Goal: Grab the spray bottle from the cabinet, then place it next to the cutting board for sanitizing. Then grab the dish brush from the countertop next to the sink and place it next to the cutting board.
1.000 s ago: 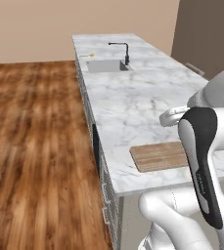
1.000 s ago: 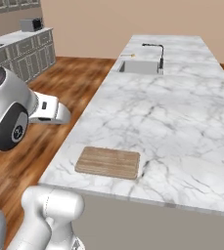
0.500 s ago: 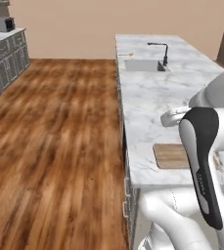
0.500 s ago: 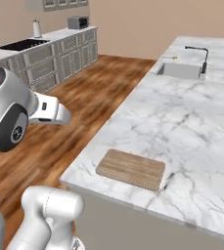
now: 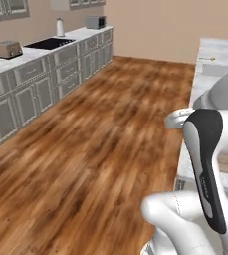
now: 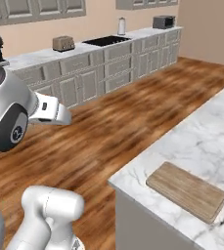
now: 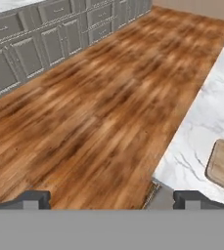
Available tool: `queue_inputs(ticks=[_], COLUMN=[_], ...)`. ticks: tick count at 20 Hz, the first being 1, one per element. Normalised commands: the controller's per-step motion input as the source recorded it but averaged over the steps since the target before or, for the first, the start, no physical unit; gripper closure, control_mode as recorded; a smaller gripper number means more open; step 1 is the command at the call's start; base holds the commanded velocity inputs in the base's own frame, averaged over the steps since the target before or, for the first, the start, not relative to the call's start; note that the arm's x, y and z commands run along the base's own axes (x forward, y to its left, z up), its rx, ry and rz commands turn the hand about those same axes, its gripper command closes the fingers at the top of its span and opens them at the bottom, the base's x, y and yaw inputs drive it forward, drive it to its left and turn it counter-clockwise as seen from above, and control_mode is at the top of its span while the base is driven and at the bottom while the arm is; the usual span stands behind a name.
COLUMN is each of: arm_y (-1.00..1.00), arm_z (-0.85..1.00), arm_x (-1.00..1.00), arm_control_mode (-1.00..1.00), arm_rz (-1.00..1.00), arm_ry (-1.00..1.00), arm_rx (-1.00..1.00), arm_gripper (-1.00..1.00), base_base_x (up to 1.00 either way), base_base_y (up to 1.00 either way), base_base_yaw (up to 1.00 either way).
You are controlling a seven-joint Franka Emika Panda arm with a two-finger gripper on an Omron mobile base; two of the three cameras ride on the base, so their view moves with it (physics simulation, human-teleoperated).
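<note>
The fingers (image 7: 35, 199) stand spread wide, holding nothing, over the wooden floor (image 7: 99, 112). The cutting board (image 6: 187, 191) lies flat near the marble table's (image 6: 201, 141) corner.

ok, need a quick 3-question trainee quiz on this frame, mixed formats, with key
1. True or false: the gripper holds the spray bottle.
2. The cutting board lies on: A) the wooden floor B) the marble countertop C) the grey cabinets along the wall
3. Fill in: on the far wall counter, the toaster stands beside a black ____.

Key: 1. false, the jaws are open and empty. 2. B. 3. cooktop.
</note>
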Motion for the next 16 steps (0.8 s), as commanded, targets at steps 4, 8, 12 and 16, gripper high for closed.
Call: queue_inputs(ticks=[4,8,12,16], arm_y=[0.00,0.00,0.00,0.00], arm_z=[0.00,0.00,0.00,0.00], arm_x=[0.00,0.00,0.00,0.00], arm_control_mode=[1.00,1.00,1.00,1.00], arm_rz=[0.00,0.00,0.00,0.00], arm_ry=[0.00,0.00,0.00,0.00], arm_rx=[0.00,0.00,0.00,0.00], arm_gripper=[-1.00,-1.00,-1.00,-1.00], base_base_x=[-0.28,-0.28,-0.15,0.00], base_base_y=[0.66,0.48,0.50,0.51], base_base_yaw=[0.70,0.67,0.67,0.75])
